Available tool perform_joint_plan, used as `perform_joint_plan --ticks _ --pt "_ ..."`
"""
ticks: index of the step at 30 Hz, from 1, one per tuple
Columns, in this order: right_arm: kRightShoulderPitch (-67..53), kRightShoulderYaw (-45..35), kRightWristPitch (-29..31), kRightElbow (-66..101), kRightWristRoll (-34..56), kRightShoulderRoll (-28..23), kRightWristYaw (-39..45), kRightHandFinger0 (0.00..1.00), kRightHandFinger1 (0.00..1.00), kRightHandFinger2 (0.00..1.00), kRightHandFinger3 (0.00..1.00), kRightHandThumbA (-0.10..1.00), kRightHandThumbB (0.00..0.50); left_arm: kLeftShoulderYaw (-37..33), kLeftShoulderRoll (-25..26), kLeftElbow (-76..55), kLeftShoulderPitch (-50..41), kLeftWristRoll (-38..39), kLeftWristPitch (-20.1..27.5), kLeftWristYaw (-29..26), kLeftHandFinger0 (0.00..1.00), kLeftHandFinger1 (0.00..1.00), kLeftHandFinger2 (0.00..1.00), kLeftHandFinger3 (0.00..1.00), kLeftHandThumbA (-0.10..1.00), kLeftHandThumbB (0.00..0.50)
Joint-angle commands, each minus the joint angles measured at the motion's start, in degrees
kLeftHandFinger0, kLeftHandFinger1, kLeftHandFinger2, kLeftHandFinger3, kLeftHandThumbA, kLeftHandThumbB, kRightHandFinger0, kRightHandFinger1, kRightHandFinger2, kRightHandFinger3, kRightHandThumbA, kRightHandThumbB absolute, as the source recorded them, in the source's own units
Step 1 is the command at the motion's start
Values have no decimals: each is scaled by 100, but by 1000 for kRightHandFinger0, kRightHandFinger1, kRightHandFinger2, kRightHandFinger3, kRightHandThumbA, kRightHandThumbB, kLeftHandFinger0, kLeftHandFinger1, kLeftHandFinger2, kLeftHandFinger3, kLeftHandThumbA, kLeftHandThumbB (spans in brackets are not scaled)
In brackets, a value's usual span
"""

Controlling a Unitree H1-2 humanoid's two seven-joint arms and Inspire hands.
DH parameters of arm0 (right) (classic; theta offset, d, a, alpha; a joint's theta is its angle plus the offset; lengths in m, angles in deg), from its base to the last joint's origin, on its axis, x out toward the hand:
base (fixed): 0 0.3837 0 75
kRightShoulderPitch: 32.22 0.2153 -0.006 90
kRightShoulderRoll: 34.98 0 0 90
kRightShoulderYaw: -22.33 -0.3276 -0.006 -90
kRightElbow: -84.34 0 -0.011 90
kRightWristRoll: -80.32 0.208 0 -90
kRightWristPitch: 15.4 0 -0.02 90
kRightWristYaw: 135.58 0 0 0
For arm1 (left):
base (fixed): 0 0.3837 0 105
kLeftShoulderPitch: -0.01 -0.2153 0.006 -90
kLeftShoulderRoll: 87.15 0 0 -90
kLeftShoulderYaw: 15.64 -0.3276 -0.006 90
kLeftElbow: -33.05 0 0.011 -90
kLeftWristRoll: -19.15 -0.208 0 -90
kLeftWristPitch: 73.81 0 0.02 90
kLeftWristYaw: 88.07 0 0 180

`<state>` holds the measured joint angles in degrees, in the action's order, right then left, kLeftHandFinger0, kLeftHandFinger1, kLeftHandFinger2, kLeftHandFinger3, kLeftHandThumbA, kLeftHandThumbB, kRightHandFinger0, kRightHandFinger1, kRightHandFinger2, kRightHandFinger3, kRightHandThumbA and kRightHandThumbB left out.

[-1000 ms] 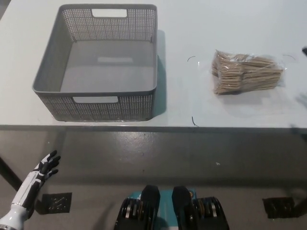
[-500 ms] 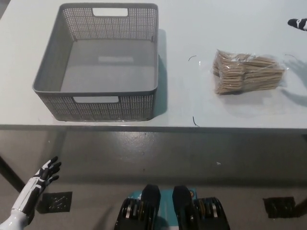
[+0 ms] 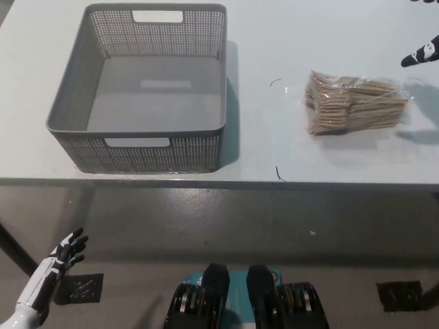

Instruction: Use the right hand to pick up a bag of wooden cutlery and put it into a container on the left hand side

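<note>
A clear bag of wooden cutlery point(image 3: 353, 102) lies on the white table point(image 3: 288, 41), right of centre. The grey perforated basket point(image 3: 147, 89) stands empty on the table's left part. Only a small tip of my black right hand point(image 3: 420, 53) shows at the right edge, above and to the right of the bag, not touching it. My white left hand point(image 3: 56, 264) hangs low at the bottom left, below the table edge, fingers spread and holding nothing.
The table's front edge point(image 3: 219, 181) runs across the middle of the view, with grey floor below it. Bare tabletop lies between the basket and the bag.
The tip of my right hand has come down a little at the right edge, nearer the bag. My left hand has sunk lower at the bottom left.
</note>
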<state>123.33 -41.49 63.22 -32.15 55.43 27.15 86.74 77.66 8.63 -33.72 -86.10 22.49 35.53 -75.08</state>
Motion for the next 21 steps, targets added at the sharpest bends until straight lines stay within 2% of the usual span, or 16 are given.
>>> perform_joint_plan --ticks 1,3,4,5,8,10,17,21 --pt "667 170 293 -274 -375 16 206 1000 1000 1000 1000 1000 331 22 109 -158 19 12 147 51 1000 1000 1000 1000 1000 342" --pt "689 247 356 -388 -410 51 229 1000 1000 1000 1000 1000 327 17 110 -170 -11 26 123 71 1000 1000 1000 1000 1000 342" --pt "773 314 555 -543 -387 103 279 1000 1000 1000 1000 1000 299 18 105 -167 -13 30 110 72 1000 1000 1000 1000 1000 343" --pt "802 354 622 -610 -388 126 306 1000 1000 1000 1000 1000 297 14 107 -164 -21 17 115 71 1000 1000 1000 1000 1000 344" --pt "950 588 637 -980 -621 326 258 1000 1000 1000 1000 1000 358 -1 123 -212 -66 -61 137 51 1000 1000 1000 1000 1000 343" --pt "1010 666 709 -1178 -686 410 216 1000 1000 1000 1000 1000 377 -1 125 -197 -53 -62 167 60 1000 1000 1000 1000 1000 333" --pt "1289 876 1160 -2119 -795 789 154 1000 1000 1000 1000 1000 392 -13 128 -215 -36 -49 119 101 1000 1000 1000 1000 1000 331" --pt "1503 1031 1502 -2699 -866 1021 130 1000 1000 1000 1000 1000 367 -24 120 -277 -49 -74 64 95 1000 1000 1000 1000 1000 342"
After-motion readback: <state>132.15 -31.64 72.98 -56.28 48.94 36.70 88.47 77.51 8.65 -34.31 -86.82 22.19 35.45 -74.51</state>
